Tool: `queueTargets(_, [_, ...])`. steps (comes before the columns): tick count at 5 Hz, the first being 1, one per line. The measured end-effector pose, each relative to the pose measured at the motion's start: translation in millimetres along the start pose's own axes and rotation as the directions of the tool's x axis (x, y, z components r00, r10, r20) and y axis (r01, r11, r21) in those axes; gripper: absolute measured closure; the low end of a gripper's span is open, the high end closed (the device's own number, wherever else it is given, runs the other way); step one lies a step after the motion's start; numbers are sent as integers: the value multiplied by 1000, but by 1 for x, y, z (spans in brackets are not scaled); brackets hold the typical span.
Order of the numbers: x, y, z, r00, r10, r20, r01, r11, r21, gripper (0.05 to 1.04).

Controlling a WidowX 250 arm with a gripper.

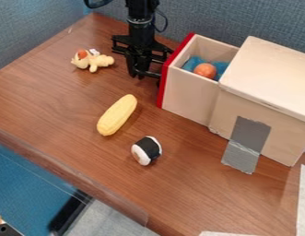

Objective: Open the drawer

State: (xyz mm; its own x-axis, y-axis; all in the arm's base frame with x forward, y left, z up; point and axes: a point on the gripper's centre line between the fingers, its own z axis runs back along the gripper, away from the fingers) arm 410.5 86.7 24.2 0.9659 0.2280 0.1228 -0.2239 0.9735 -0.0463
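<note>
Since the drawer (188, 92) already juts from the box (271, 69), its red front (162, 87) sits just boxward of my gripper (142, 76); can't tell jaw gap.

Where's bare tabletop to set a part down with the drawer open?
Bare table: from the corn out to the near edge, and between the sushi roll and grey tape. Crowded: between plush toy and drawer, where the gripper hangs; inside the drawer, orange ball and blue cloth.
</note>
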Motion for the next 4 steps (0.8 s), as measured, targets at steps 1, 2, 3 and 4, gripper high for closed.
queueTargets(1, [9,10,9,999,37,29,-37,999,-4,688])
queueTargets(2, [8,13,8,999,37,21,-37,999,2,383])
queueTargets(3, [9,13,17,999,21,32,-21,1000,7,117])
queueTargets(4, [16,10,66,991,-3,137,3,1000,5,79])
